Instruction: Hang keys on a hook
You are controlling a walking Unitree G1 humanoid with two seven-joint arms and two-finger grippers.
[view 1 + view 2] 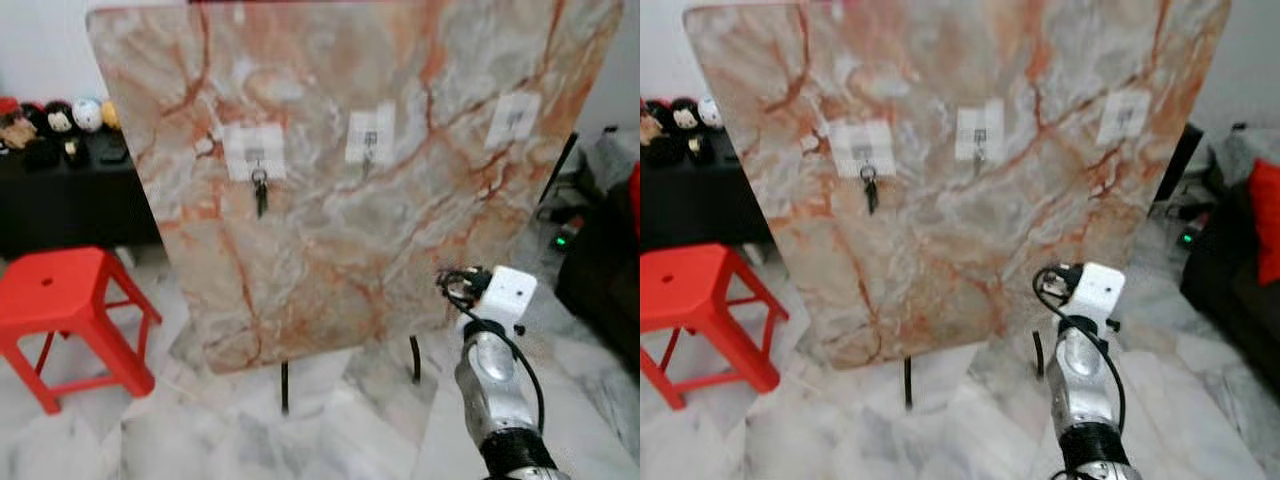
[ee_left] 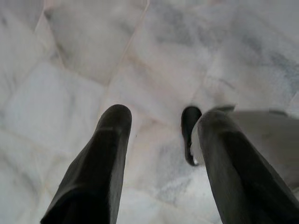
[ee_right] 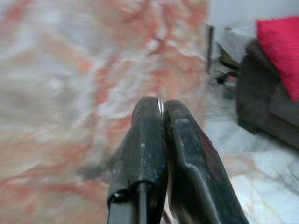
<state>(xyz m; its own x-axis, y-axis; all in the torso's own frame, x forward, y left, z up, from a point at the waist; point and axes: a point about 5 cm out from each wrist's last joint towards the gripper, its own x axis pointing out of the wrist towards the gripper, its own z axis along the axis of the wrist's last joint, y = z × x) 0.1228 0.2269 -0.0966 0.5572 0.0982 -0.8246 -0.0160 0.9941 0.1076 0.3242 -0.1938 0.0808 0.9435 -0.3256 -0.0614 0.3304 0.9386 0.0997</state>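
Right pincer (image 3: 161, 109) clamped on key ring (image 3: 160, 100)

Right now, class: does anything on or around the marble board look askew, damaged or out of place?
The board stands upright on thin black legs. Three hook pads sit on it; keys already hang from the left hook. The right claw pinches a metal ring. Nothing looks spilled or broken.
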